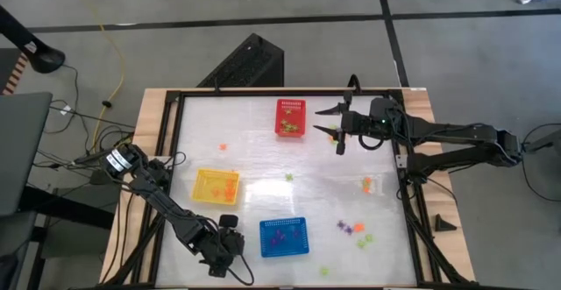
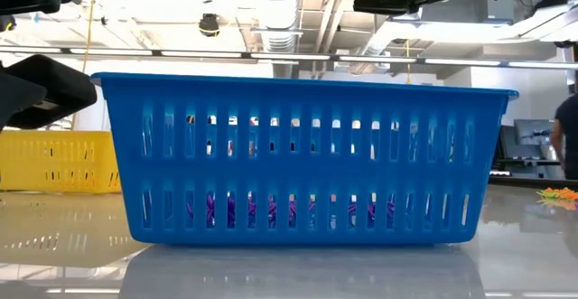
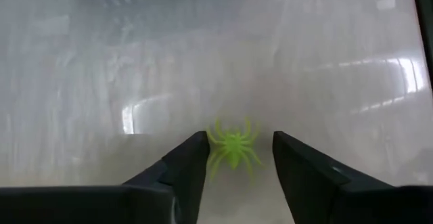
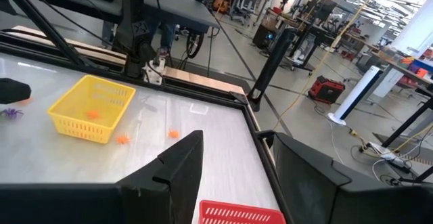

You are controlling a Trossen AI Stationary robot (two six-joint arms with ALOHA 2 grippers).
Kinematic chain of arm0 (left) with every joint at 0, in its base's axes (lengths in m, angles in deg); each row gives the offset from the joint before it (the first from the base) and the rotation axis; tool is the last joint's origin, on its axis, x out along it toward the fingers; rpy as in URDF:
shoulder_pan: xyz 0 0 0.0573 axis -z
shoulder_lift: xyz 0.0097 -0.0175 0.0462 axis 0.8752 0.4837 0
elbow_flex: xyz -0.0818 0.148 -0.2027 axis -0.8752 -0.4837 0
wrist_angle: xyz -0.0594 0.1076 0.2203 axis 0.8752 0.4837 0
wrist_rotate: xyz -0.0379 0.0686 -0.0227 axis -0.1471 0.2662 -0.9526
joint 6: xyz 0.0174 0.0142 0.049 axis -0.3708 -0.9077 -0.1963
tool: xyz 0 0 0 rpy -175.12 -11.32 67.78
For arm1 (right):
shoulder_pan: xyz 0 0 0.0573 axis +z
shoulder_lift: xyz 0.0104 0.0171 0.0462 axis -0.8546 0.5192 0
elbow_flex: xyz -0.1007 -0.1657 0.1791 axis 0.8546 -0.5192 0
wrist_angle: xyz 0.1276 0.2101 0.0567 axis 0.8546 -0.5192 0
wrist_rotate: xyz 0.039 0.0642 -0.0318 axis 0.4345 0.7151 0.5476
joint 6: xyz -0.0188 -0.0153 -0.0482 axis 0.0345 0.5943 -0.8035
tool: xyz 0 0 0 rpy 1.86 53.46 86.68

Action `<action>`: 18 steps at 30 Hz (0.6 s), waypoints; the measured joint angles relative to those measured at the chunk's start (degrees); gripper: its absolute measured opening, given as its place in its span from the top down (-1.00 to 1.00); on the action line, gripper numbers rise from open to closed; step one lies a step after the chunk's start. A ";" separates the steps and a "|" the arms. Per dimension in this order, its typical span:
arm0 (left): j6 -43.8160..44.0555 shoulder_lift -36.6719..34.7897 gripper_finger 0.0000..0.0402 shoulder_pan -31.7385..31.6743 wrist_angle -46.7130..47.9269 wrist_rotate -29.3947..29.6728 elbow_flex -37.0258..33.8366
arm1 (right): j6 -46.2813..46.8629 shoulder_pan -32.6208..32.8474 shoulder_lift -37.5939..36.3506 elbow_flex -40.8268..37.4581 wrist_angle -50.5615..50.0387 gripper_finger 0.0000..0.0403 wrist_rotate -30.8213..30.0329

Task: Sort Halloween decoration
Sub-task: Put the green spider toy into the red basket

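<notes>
**A:** Take the blue basket as the marker. Where is the left gripper?

**B:** Just beside the basket's left end, low over the table. Its wrist view shows the two fingers apart, with a light green spider lying on the table in the gap between them. Neither finger is pressed on it as far as I can see.

**A:** And the right gripper?

**B:** Well away from the blue basket, at the far side of the table, just right of the red basket. Its jaws stand apart too, with nothing between them.

**A:** Where are the rest of the decorations?

**B:** Purple trinkets sit inside the blue basket — they show through the slots in the low view as well. Up and to the left of it stands the yellow basket with orange pieces in it. The red basket holds a few bits; their colour I cannot tell.

**A:** Anything loose?

**B:** Yes. To the right of the blue basket lies a small cluster of purple, orange and green pieces. One green piece lies just off its near right corner, and another green one lies beyond it toward the red basket. An orange piece lies further right — and a lone orange one beyond the yellow basket.
</notes>
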 joint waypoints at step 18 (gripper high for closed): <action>-5.47 -0.21 0.95 -1.72 0.19 0.98 1.99 | 4.34 0.04 0.00 -0.01 0.29 -0.05 0.02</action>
